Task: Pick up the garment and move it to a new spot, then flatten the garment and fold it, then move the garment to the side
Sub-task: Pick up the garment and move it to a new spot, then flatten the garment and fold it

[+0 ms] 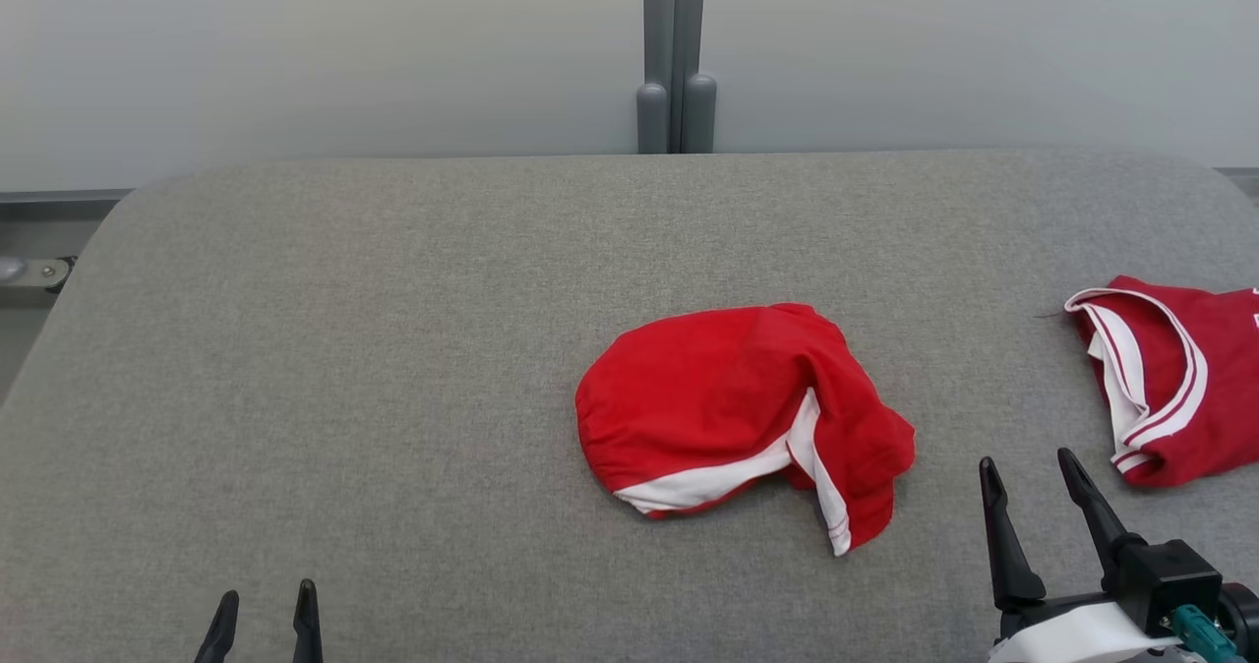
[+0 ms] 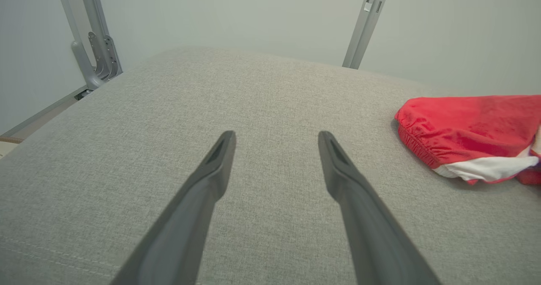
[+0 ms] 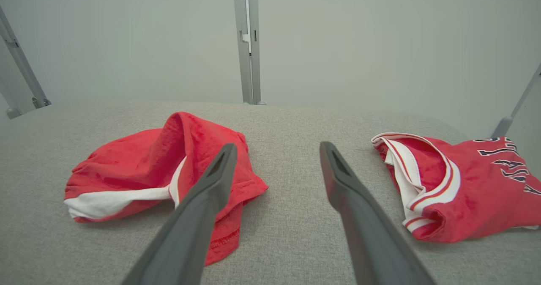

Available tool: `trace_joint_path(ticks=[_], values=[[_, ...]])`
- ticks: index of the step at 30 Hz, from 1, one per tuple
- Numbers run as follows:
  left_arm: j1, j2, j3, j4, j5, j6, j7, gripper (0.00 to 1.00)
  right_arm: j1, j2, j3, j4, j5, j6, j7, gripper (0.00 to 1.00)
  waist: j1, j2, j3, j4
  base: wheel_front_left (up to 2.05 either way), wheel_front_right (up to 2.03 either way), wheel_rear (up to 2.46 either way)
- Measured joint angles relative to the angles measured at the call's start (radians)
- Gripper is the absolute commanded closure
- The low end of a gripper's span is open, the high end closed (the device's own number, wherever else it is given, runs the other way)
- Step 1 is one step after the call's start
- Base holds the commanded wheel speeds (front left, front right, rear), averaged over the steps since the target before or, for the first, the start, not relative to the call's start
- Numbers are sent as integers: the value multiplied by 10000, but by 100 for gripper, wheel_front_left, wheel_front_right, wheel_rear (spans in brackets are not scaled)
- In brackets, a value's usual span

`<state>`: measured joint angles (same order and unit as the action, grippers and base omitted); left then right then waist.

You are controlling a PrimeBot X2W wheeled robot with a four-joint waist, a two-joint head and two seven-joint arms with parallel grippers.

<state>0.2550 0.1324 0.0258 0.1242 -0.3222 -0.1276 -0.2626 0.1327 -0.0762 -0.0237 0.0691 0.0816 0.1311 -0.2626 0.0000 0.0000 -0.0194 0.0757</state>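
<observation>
Spread wide, the left gripper (image 1: pixel 266 606) and right gripper (image 1: pixel 1028 466) sit clear of the crumpled red garment (image 1: pixel 728 397), both empty.

A red jersey (image 1: pixel 1225 378) lies folded at the grey table's (image 1: pixel 393 348) right edge.

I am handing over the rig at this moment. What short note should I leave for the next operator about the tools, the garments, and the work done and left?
Both open, empty: left tool over the grey table, far from cloth; right tool at the near edge, between red shorts and red jersey, touching neither.
Shorts lie crumpled mid-table; jersey folded at the right edge.
Done: nothing shows as done on the shorts; they are neither flat nor folded.
Left: pick up, move, flatten, fold, put aside.
</observation>
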Motion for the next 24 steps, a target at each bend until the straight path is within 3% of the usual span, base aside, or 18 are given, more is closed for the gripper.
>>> trace_joint_path(ticks=[17,24], values=[[-39,84,-267,67,-192,-12,2,0,-118,23,142,77,48,0,0,0,0,0,-15,-244,0,0,0],[-1221,272,-2236,711,-838,-12,6,0,-510,-54,443,-10,130,0,0,0,0,0,133,-550,0,0,0]])
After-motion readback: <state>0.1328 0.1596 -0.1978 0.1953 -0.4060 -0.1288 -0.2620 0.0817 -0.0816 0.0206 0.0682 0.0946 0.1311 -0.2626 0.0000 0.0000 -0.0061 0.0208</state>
